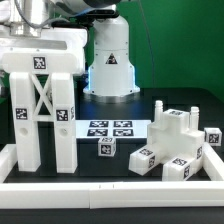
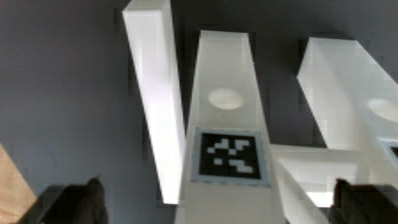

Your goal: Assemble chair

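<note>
Black fingertips point(image 2: 75, 205) sit wide apart at the 2 edges of the wrist view. The gripper point(image 2: 219, 203) is released, nothing clamped. Between the fingers runs 1 white tagged bar point(image 2: 226, 70) of the chair, with 1 black-and-white tag point(image 2: 228, 156) and 1 round dimple point(image 2: 222, 98) further along it. Dark gap shows between this bar and 1 finger. On the other side a short white cross piece point(image 2: 299, 165) runs from the bar toward the other finger; cannot tell if it touches. 2 more white bars flank the tagged one: a bright bar point(image 2: 157, 90) and a wider bar point(image 2: 347, 80), with dark table showing between them.

In the exterior view the gripper hangs level with the legs of the tall chair frame point(image 1: 45, 100), which stands upright at the exterior view's left: 2 legs, X brace between them, top bar with a tag, more tags on the legs. The frame stands on the black table point(image 1: 120, 165). The marker board point(image 1: 108, 129) lies flat in the middle, 4 tags, in front of the white robot base point(image 1: 110, 60). 1 small cube point(image 1: 105, 148) sits just in front of the board, tag facing the camera. At the exterior view's right lies a stepped cluster point(image 1: 175, 145) of white blocky pieces, several tags, pieces touching each other, well apart from the frame. A low white border rail point(image 1: 100, 185) runs along the front and the exterior view's left.
</note>
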